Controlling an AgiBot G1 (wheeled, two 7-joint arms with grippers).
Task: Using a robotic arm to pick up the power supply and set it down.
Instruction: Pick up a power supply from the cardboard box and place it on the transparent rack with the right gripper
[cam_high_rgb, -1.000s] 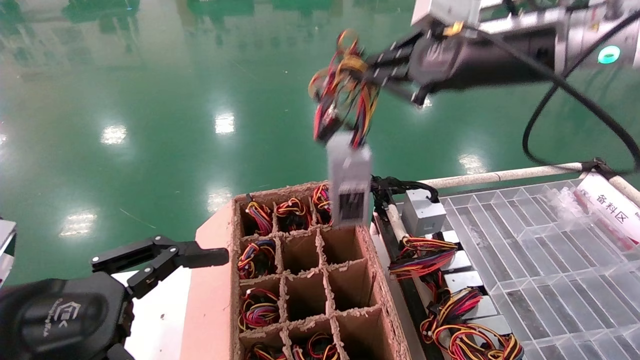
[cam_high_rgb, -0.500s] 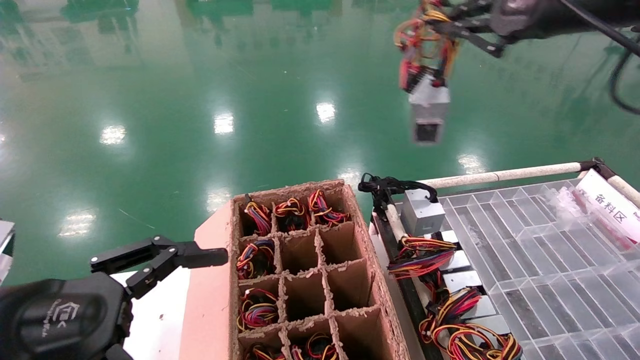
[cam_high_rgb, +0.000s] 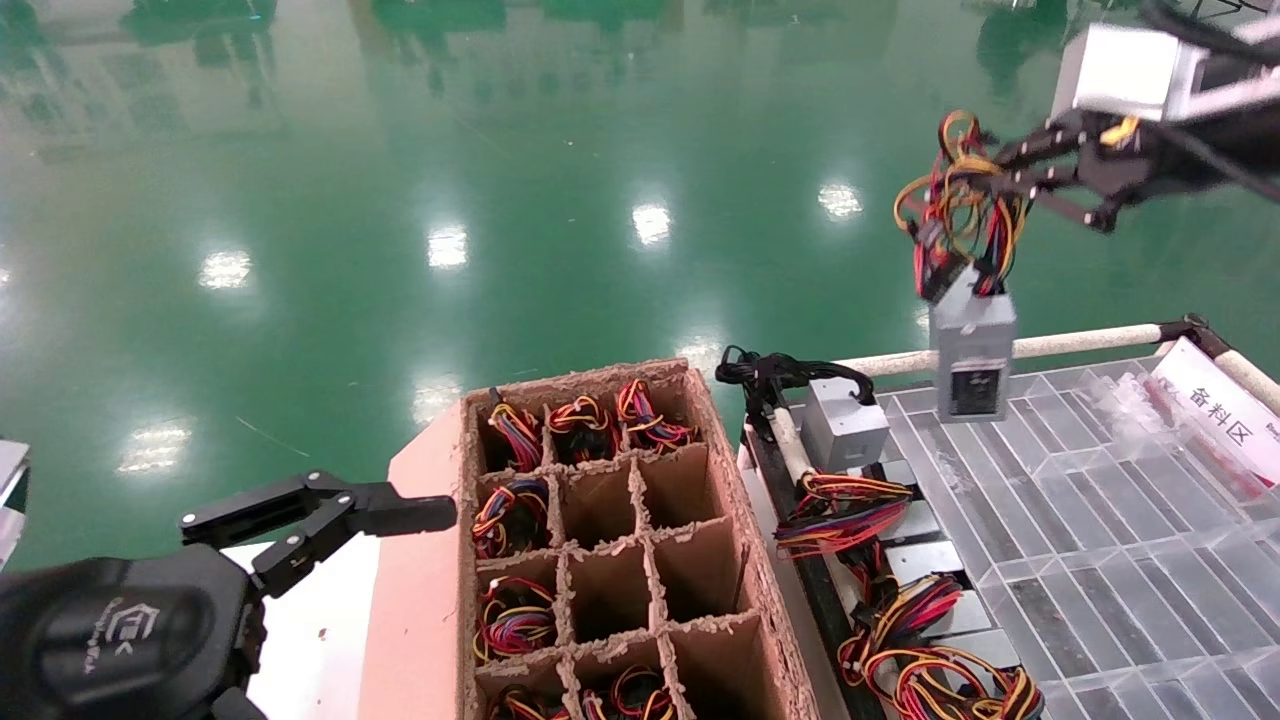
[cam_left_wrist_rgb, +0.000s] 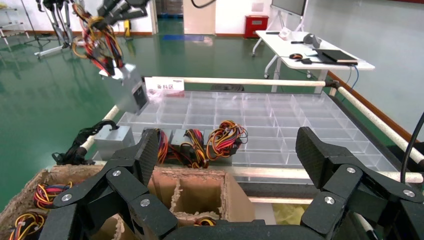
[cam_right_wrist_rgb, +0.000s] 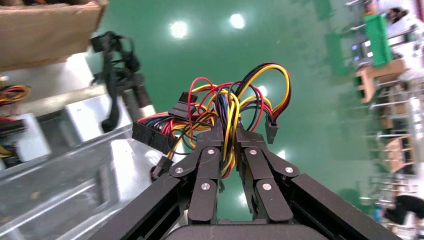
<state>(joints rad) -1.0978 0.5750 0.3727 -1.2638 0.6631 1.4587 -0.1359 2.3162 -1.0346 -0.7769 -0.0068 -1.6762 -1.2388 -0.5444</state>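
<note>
The power supply (cam_high_rgb: 972, 355) is a small silver-grey box hanging in the air with its dark opening facing me, above the far edge of the clear tray (cam_high_rgb: 1100, 520). It dangles from its looped red, yellow and black wire bundle (cam_high_rgb: 955, 215). The right gripper (cam_high_rgb: 1010, 175) of the robotic arm is shut on those wires, which run between its fingers (cam_right_wrist_rgb: 227, 132). The left wrist view shows the same box (cam_left_wrist_rgb: 127, 90) swinging over the tray's corner. My left gripper (cam_high_rgb: 400, 500) is parked low on the left, open and empty (cam_left_wrist_rgb: 230, 150).
A cardboard box (cam_high_rgb: 440, 600) with divided cells, several holding wire bundles, stands front centre. Several more supplies (cam_high_rgb: 880, 560) lie along the tray's left side. A grey box with a black cable (cam_high_rgb: 845, 420) sits at the tray's far corner by a white rail (cam_high_rgb: 1080, 345).
The right arm carried the hanging power supply from over the cardboard box up and to the right, then lower to the tray's far edge. The left arm has not moved.
</note>
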